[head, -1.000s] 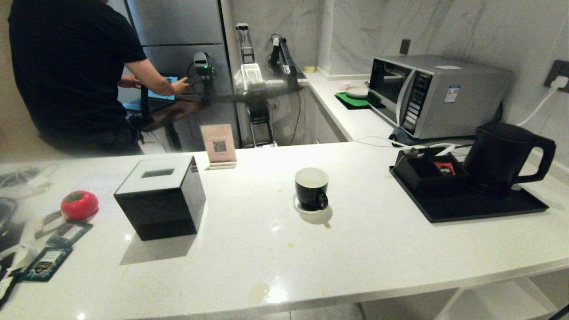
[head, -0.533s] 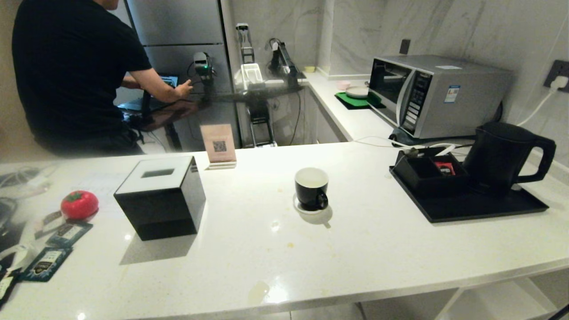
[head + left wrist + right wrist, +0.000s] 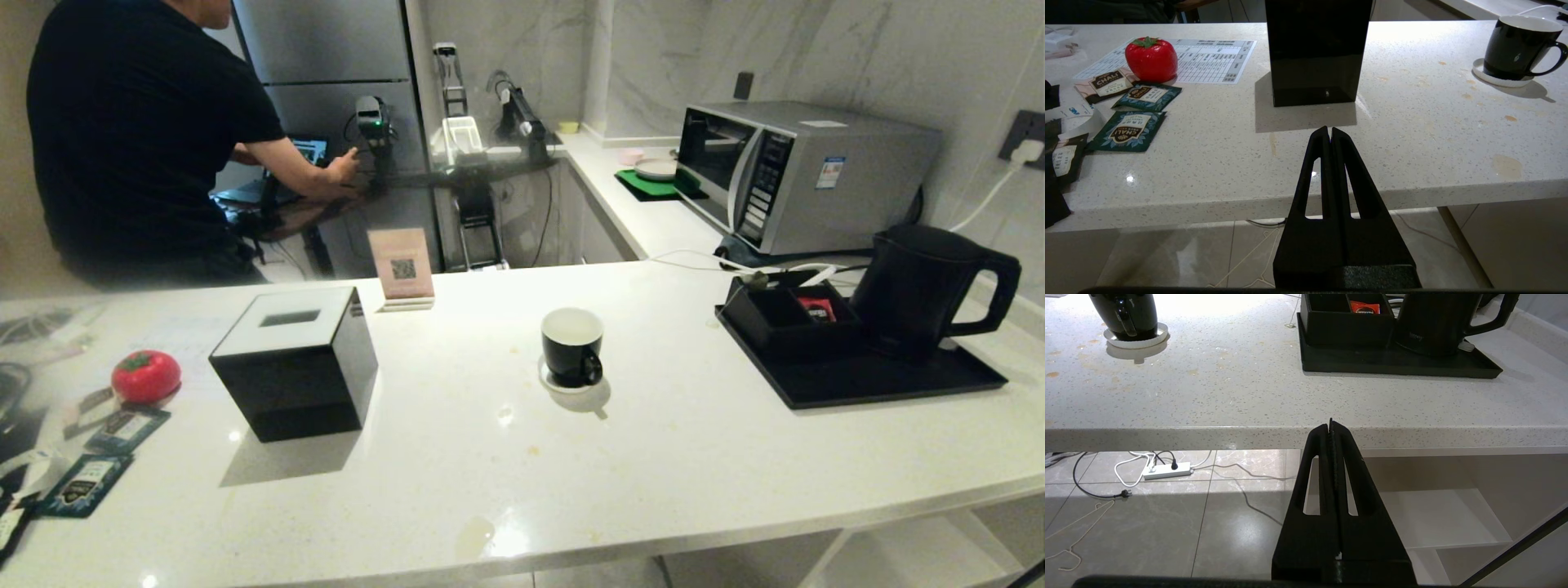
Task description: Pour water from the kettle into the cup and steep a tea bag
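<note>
White worktop [image 3: 653,457] carries cup [image 3: 571,346] mid-way, kettle [image 3: 922,290] by its right edge; my left claw [image 3: 1329,131] and right claw [image 3: 1330,425] hang pressed together before its front edge.

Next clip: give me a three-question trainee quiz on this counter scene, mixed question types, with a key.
1. True or false: the kettle stands on the black tray.
2. What does the cup rest on? A) tray B) white coaster C) black box
3. Fill in: both the left gripper and right gripper are ____.

Key: 1 true; 2 B, the white coaster; 3 shut, holding nothing.
</note>
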### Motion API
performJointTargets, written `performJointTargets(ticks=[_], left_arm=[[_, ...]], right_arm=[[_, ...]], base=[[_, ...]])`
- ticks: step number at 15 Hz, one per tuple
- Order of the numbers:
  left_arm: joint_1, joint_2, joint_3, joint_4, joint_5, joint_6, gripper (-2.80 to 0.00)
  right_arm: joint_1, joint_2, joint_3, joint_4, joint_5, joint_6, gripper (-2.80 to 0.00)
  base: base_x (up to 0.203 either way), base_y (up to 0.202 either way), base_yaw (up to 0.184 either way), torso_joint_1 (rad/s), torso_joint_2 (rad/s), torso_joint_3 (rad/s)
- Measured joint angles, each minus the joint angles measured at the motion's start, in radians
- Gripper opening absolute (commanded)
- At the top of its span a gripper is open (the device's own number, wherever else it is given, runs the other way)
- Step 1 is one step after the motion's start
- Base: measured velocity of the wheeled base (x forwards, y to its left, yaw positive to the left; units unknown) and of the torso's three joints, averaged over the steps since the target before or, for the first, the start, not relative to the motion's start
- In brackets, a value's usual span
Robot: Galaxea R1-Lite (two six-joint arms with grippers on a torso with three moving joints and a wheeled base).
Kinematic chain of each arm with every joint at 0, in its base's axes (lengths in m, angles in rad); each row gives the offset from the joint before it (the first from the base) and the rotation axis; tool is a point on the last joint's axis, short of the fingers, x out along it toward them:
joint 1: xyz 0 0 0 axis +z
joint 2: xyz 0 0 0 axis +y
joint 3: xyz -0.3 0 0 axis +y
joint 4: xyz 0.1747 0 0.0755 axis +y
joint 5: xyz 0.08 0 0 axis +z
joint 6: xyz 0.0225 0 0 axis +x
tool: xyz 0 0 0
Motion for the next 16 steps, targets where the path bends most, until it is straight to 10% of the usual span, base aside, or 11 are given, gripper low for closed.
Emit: performJointTargets(ticks=[16], left_arm=[[0.0, 0.0, 0.0, 0.0, 0.0, 0.0, -2.8]], right_arm=[[-0.002, 0.356, -0.038, -0.287, -0.004, -0.007, -2.8]], base=[[0.0, 0.0, 0.0, 0.0, 0.0, 0.0]])
